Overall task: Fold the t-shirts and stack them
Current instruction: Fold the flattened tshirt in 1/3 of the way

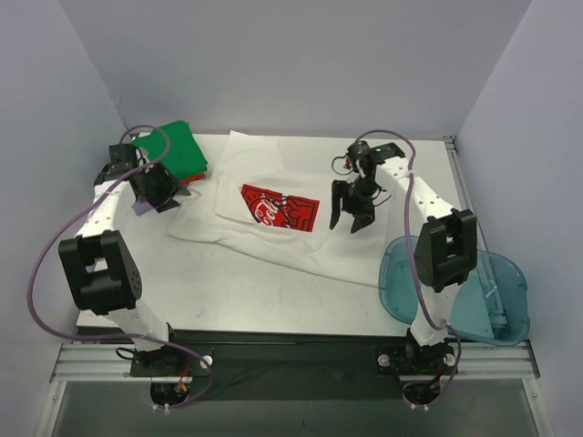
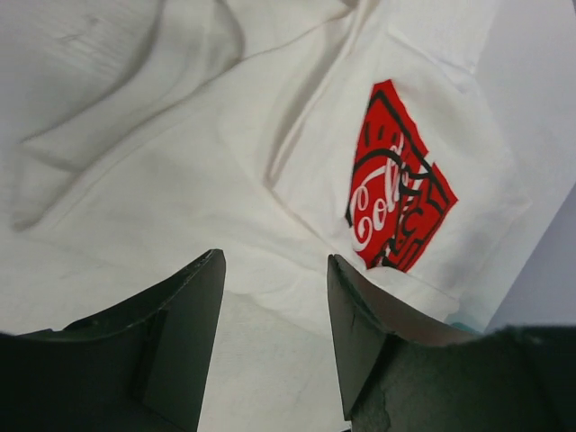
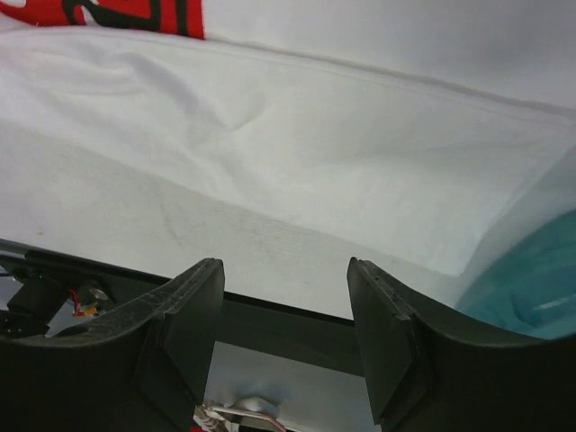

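Plainly both arms' jaws gape empty by the rumpled white t-shirt [image 1: 260, 168], so an off-corner grasp risks a crooked fold.

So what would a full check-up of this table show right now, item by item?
Surface: white table, largely covered by cloth.
Job's things: white t-shirt lying loose and wrinkled, red logo facing up; folded stack at far left, green on top.
Clutter: translucent blue bin at the near right corner.
Grippers: left jaws open, empty, beside the stack; right jaws open, empty, above the shirt's right side.
Cables: purple cable looping off the left arm; another along the right arm.
Surroundings: plain pale walls; nothing else seen.
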`<state>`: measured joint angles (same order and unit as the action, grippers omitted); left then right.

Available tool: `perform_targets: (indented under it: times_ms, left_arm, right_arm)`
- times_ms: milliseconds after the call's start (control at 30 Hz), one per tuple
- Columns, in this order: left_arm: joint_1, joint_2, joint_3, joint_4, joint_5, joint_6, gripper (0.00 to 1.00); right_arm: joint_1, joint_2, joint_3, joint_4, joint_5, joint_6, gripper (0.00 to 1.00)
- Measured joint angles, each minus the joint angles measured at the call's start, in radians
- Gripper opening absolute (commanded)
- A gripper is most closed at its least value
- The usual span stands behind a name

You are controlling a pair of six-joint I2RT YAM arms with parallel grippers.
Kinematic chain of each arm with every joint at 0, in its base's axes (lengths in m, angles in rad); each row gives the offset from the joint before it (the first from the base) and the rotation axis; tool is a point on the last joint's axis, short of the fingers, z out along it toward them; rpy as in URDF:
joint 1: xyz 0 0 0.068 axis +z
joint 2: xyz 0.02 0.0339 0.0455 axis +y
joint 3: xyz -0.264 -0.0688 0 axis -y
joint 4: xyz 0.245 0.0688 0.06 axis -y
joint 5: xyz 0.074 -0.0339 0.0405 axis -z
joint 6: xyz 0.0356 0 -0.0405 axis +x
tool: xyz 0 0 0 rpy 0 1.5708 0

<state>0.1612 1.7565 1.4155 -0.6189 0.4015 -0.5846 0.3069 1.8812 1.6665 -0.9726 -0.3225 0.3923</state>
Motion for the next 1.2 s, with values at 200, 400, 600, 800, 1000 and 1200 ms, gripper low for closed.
perform_targets:
  times_ms: [200, 400, 600, 800, 1000, 1200]
  left_arm:
    - [0.077, -0.124, -0.185, -0.018, -0.105, 0.076, 0.57]
    - [0.08, -0.122, -0.285, -0.04, -0.192, 0.106, 0.56]
    - [0.098, -0.093, -0.297, -0.032, -0.245, 0.13, 0.56]
    - [0.103, -0.031, -0.307, 0.01, -0.258, 0.135, 0.55]
    - [0.103, 0.01, -0.314, 0.073, -0.256, 0.128, 0.55]
    - [0.103, 0.045, -0.305, 0.126, -0.239, 0.111, 0.31]
  right_arm:
    - [0.117, 0.082, -0.032, 0.073, -0.04, 0.027, 0.57]
    - [0.139, 0.124, -0.111, 0.14, -0.048, 0.048, 0.57]
    - [0.139, 0.139, -0.145, 0.181, -0.041, 0.052, 0.57]
    - [0.139, 0.178, -0.154, 0.211, -0.031, 0.052, 0.57]
    - [0.139, 0.187, -0.168, 0.224, -0.014, 0.052, 0.57]
    - [0.139, 0.193, -0.199, 0.232, -0.001, 0.053, 0.57]
